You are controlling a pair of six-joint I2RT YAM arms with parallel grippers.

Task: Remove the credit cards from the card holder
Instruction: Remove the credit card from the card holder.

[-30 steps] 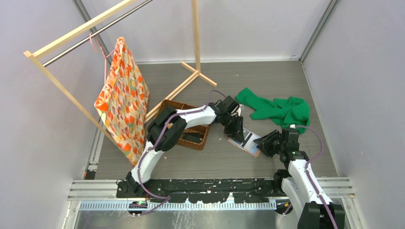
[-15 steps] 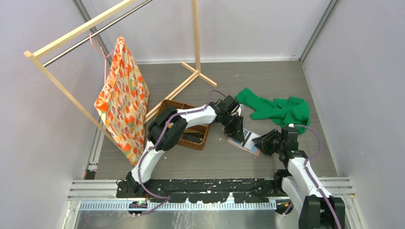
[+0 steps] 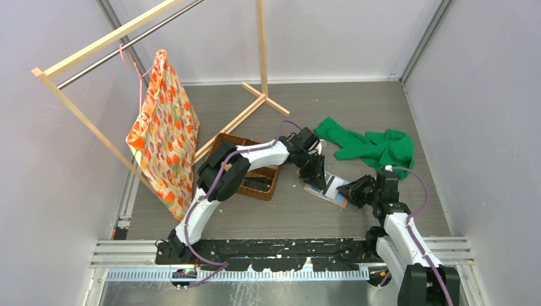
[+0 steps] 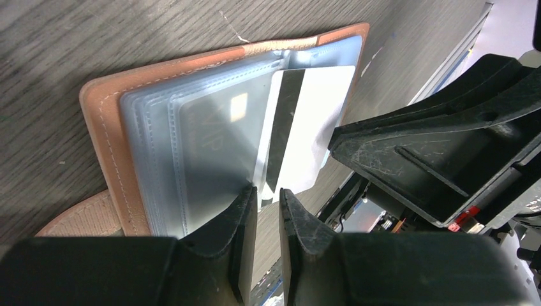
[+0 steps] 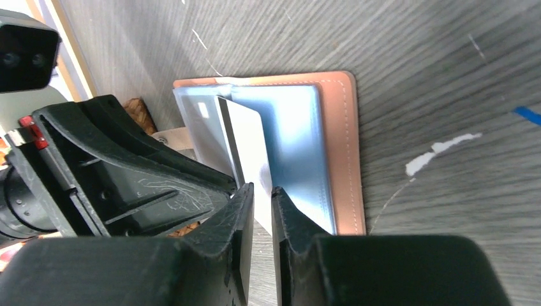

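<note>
The salmon card holder (image 3: pixel 321 190) lies open on the table, its leather edge (image 4: pixel 102 127) framing clear plastic sleeves. A white credit card (image 4: pixel 319 115) with a black stripe sticks partway out of a sleeve. My left gripper (image 3: pixel 317 177) comes down on the holder from the far side, and its fingertips (image 4: pixel 247 197) pinch the edge of a sleeve with a narrow gap. My right gripper (image 3: pixel 348 189) reaches in from the near right. In the right wrist view the card (image 5: pixel 252 146) runs down between my right gripper (image 5: pixel 261 191), which is shut on it over the holder (image 5: pixel 348 159).
A brown woven basket (image 3: pixel 271 191) sits under my left arm. A green cloth (image 3: pixel 373 146) lies behind my right gripper. A wooden rack (image 3: pixel 261 51) with a patterned orange bag (image 3: pixel 166 134) stands at the back left. Walls close both sides.
My right gripper has stayed over the card holder and its jaws have narrowed around the white card. The left arm has held still.
</note>
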